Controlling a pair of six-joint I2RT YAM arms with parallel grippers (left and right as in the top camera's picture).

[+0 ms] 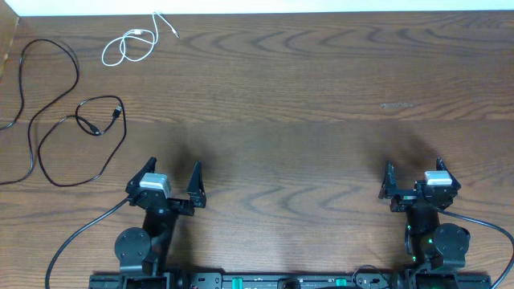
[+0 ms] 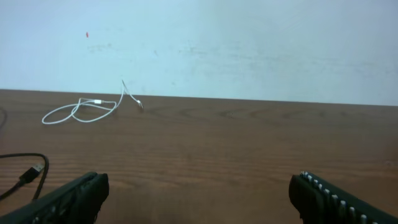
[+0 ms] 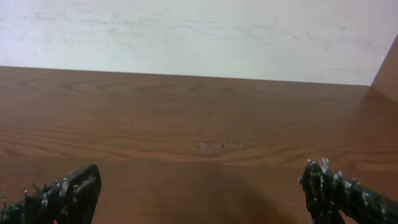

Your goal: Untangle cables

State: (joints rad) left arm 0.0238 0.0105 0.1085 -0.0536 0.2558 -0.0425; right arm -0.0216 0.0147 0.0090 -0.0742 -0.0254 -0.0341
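Note:
A short white cable (image 1: 128, 46) lies coiled at the far left of the wooden table; in the left wrist view the white cable (image 2: 81, 111) is ahead and to the left. Nearer on the left, a long black cable (image 1: 77, 76) winds toward the table's left edge. A second black cable (image 1: 103, 99) loops beside it, its plug end (image 2: 34, 171) showing in the left wrist view. My left gripper (image 1: 173, 168) (image 2: 199, 193) is open and empty, to the right of the black loops. Far right, my right gripper (image 1: 414, 168) (image 3: 199, 193) is open over bare wood.
A pale wall runs along the table's far edge (image 1: 321, 11). A small scuff (image 1: 396, 105) (image 3: 217, 145) marks the wood ahead of the right gripper. Both arm bases (image 1: 136, 249) stand at the near edge. A wooden side panel (image 3: 388, 68) rises at far right.

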